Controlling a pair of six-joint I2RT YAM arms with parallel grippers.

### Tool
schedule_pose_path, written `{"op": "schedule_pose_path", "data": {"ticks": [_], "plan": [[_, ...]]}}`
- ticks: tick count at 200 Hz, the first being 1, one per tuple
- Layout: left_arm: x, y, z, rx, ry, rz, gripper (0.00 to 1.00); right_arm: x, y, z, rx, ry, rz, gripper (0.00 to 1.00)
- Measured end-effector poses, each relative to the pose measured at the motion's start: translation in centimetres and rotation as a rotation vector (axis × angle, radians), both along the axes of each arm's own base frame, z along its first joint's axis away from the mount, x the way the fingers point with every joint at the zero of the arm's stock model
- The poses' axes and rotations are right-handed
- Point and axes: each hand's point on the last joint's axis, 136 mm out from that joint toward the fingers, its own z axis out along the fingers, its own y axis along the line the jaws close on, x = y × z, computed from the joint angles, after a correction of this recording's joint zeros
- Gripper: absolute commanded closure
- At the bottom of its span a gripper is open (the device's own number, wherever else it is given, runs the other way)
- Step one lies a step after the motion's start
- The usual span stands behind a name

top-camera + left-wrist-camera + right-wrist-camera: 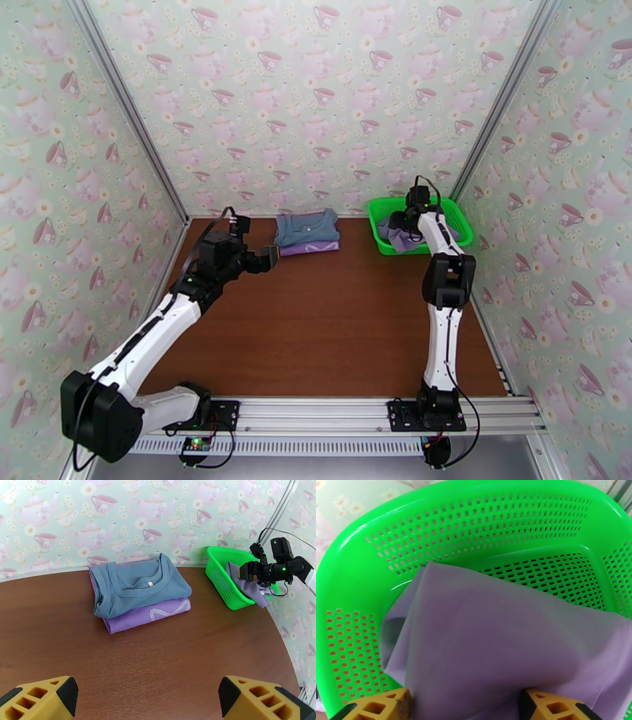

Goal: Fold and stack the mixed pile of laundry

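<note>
Firstly, we enter the lavender garment (pixel 493 638): unfolded, lying in the basket (pixel 474 523) at the far right of the worktop (pixel 158 657), with one end draped over the rim. In the right wrist view we note its long axis running slantwise across the basket, from upper left to lower right.

Directly over it we enter the right claw (pixel 466 708), pointing down into the basket. Its fingers are well apart with the cloth rising between them; whether they pinch it yet we cannot tell. We judge that the coming move turns on this alone. The cloth sits straight below and between the fingers, so closing and lifting should serve, with no sideways reach.

Next we enter the blue garment (pixel 138 584), folded and resting on the folded purple shirt (pixel 158 614). The stack sits at the far edge, left of the basket and apart from it.

Last we enter the left claw (pixel 150 699): wide open, empty, hanging over bare worktop and facing the stack, well apart from the basket. We rate the right arm far the nearer.
</note>
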Motion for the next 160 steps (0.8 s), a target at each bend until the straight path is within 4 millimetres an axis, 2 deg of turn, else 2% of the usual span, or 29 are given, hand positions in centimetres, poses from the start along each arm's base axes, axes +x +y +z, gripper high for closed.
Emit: {"op": "schedule_pose_path", "data": {"ticks": [25,46,56,65,79,84,105,131,145,160], "plan": [[0.1,-0.1,-0.5,0.004,0.012,-0.002,0.0,0.4,-0.3,-1.4,-0.011,0.015,-0.013,0.11],[0.1,-0.1,-0.6,0.006,0.013,-0.001,0.0,0.3,-0.6,-2.8,-0.024,0.042,-0.023,0.2],[0.1,-0.1,-0.9,0.007,0.016,0.0,0.0,0.4,-0.7,-3.5,-0.03,0.055,-0.026,0.31],[0.1,-0.1,-1.3,0.011,0.026,0.001,0.0,0.5,-0.9,-4.2,-0.037,0.066,-0.029,0.47],[0.2,-0.1,-2.1,0.017,0.044,0.001,0.02,0.6,-1.0,-5.1,-0.045,0.079,-0.028,0.83],[0.2,-0.1,-2.4,0.019,0.051,0.001,0.03,0.7,-1.0,-5.3,-0.045,0.08,-0.028,1.0],[0.4,-0.3,-3.2,0.026,0.071,-0.001,0.12,0.9,-0.9,-5.5,-0.035,0.08,-0.028,1.0],[0.2,-0.4,-3.3,0.029,0.083,-0.008,0.19,0.7,-0.4,-4.6,-0.01,0.061,-0.02,1.0],[0.1,-0.5,-3.2,0.028,0.084,-0.011,0.2,0.0,0.0,-3.2,0.014,0.043,-0.012,1.0],[0.0,-0.6,-2.8,0.024,0.077,-0.014,0.2,-1.1,0.6,0.4,0.041,-0.013,-0.002,1.0]]}}
